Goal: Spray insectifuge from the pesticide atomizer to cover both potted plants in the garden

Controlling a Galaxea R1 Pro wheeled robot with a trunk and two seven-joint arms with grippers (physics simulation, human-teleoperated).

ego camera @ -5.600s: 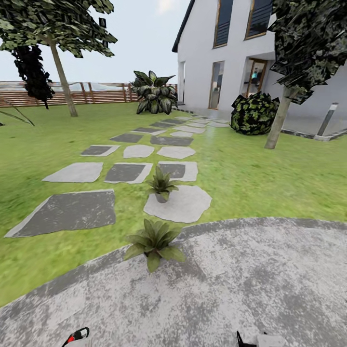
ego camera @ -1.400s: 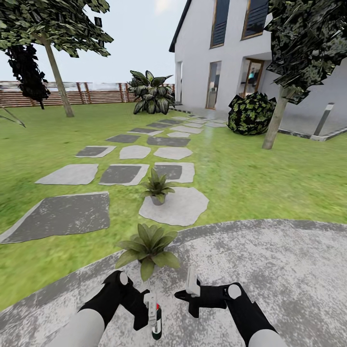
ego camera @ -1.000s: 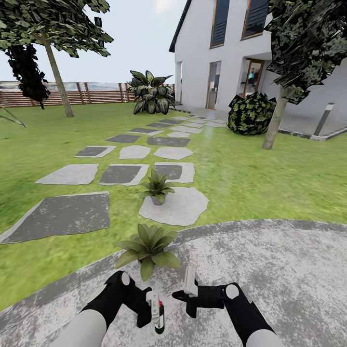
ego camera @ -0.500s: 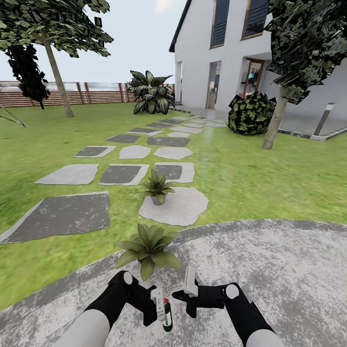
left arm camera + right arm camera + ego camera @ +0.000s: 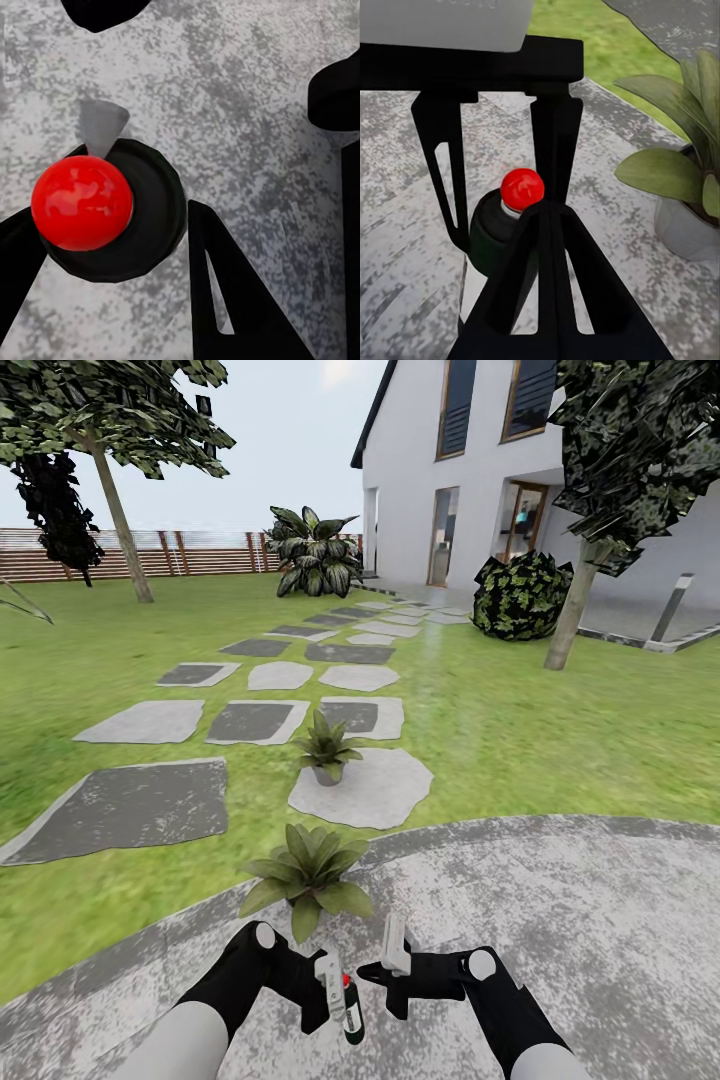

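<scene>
On grey speckled patio paving [image 5: 560, 920], our left gripper [image 5: 332, 992] grasps the slim dark green pesticide atomizer [image 5: 351, 1011]; we should aim its grey nozzle [image 5: 82, 202] squarely at the nearer low green potted plant [image 5: 307, 872], while our right gripper [image 5: 392, 958] hangs beside it, its state unclear.

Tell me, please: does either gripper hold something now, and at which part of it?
The left gripper holds the pesticide atomizer upright by its body, below the red-knobbed dark cap. The right gripper holds nothing.
</scene>
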